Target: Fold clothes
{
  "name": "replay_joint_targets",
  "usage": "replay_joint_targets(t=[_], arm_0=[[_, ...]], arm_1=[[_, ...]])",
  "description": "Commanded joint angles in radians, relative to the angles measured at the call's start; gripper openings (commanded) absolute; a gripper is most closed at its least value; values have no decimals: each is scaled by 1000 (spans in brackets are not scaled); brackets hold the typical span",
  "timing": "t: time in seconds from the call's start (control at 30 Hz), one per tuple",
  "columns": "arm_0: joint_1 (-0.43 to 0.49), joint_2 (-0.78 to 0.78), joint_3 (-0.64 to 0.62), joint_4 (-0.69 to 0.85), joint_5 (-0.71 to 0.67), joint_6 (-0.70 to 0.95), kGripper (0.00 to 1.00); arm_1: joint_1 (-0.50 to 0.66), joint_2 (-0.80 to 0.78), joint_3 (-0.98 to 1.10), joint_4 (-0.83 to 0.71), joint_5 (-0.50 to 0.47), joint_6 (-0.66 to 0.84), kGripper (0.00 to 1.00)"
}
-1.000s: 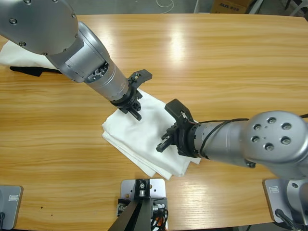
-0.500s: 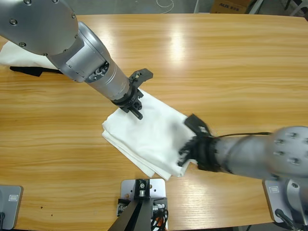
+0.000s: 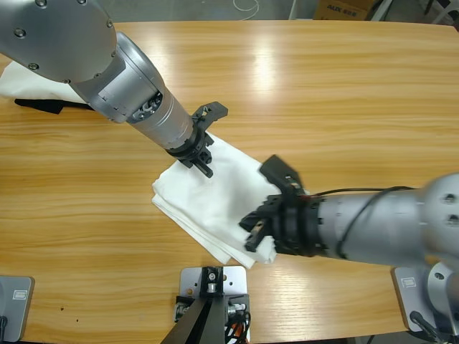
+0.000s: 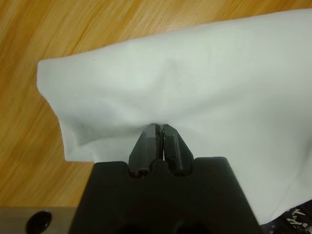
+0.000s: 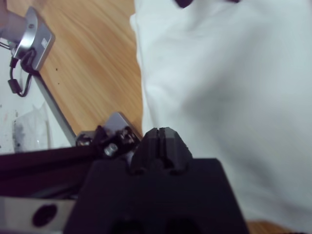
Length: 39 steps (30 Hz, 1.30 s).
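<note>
The folded white T-shirt (image 3: 219, 201) lies as a compact, layered packet near the middle of the wooden surface (image 3: 344, 100), toward its near edge, with its long axis running diagonally from the far-left corner down to the near-right corner. No chest lettering shows on the upturned face.

My left hand (image 3: 203, 147) sits at the packet's far corner. In the left wrist view its jaws are pressed together, with white cloth gathered at their tips (image 4: 158, 129); I judge that they pinch a small fold of the shirt, though the grip itself is partly hidden by the fabric.

My right hand (image 3: 262, 226) hovers over the opposite, near-right end. In the right wrist view its jaws (image 5: 161, 139) are closed on nothing, with the shirt spread just beyond them.

The two hands thus lie at opposite ends of the long axis. My right hand is nearer the open, stacked edges, so any further fold or smoothing across the diagonal would most likely fall to it.

A second white garment (image 3: 32, 82) lies at the surface's far-left corner, well apart.
</note>
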Motion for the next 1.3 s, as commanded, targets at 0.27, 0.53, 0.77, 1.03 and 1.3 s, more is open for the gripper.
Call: replay_joint_targets(t=[0.27,0.53,0.77,1.03,1.3], arm_0=[[6,39,33,-25,-10,-15,0],[9,16,67,-25,0,-15,0],[76,-53,151,-38,39,-10,0],[104,-202,238,-34,62,-23,0],[123,-478,339,21,81,-60,237]], arm_1=[[85,216,101,-133,57,77,0],[85,186,176,-132,28,121,0],[85,78,243,-24,14,178,0],[83,-108,185,290,-122,290,0],[83,-444,-159,771,-321,188,1000]])
